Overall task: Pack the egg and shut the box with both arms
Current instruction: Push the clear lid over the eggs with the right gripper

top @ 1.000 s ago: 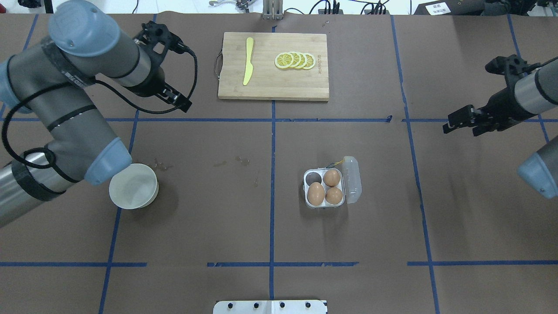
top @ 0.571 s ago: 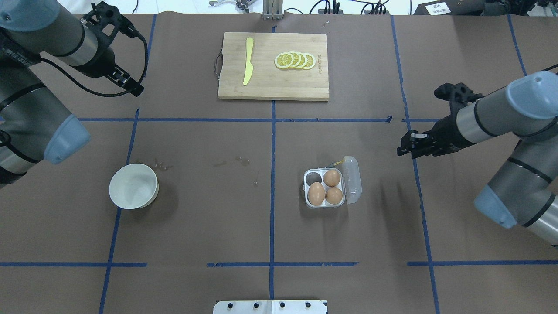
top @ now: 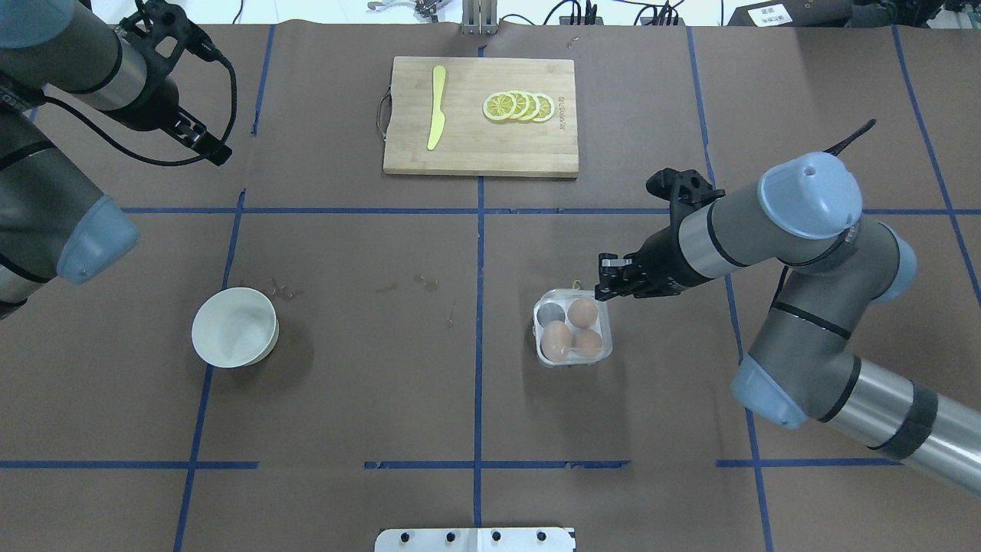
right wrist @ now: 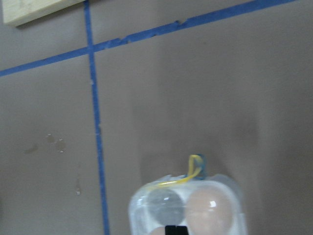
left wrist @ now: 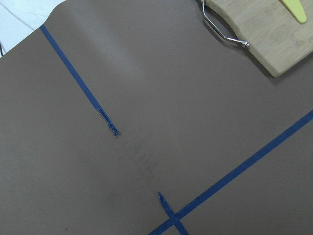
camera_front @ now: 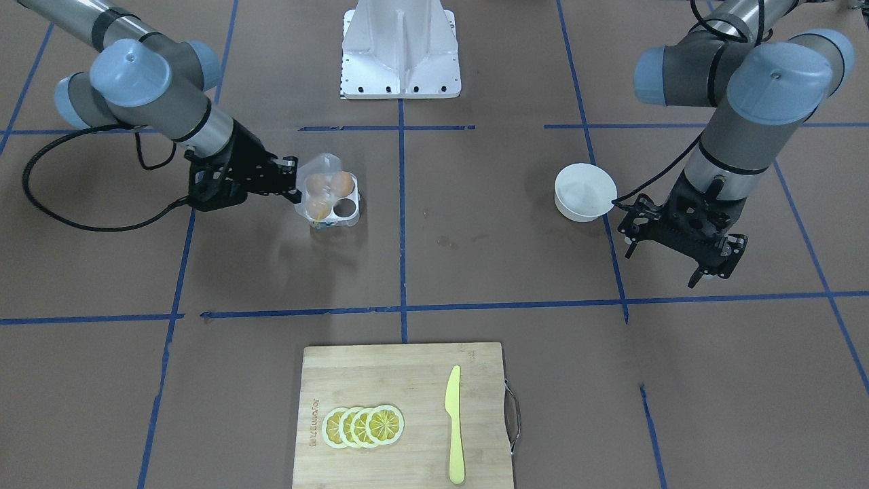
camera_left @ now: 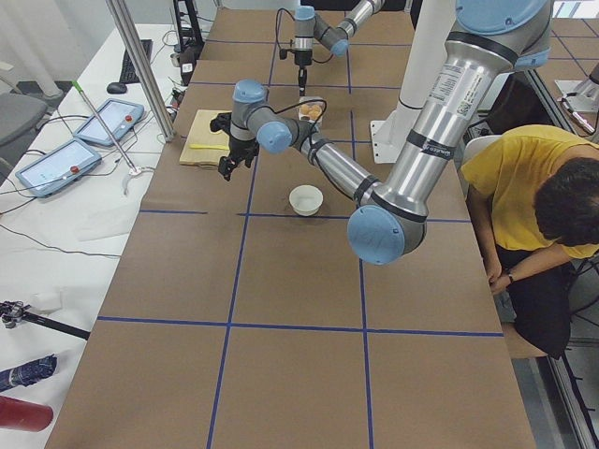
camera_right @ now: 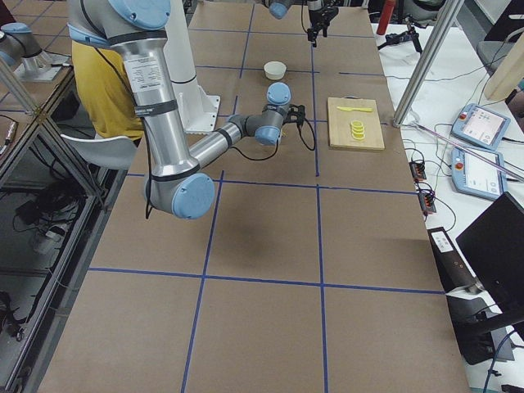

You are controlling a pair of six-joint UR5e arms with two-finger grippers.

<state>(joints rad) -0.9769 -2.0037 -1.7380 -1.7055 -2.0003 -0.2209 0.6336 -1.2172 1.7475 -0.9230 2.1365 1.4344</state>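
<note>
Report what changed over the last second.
The right end effector swung in from the right edge to the box, whose lid, earlier open flat, now sits over the eggs. The left end effector drew back far-left. Bowl, cutting board, knife, lemon slices unmoved.

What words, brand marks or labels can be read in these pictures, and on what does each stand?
Nothing can be read for certain.
Burnt-in brand mark on the pale wooden cutting board: too small to read.
White printed label on the dark box at the table's far edge: blurred.
Printed strip on the grey tubular left arm: too small.
</note>
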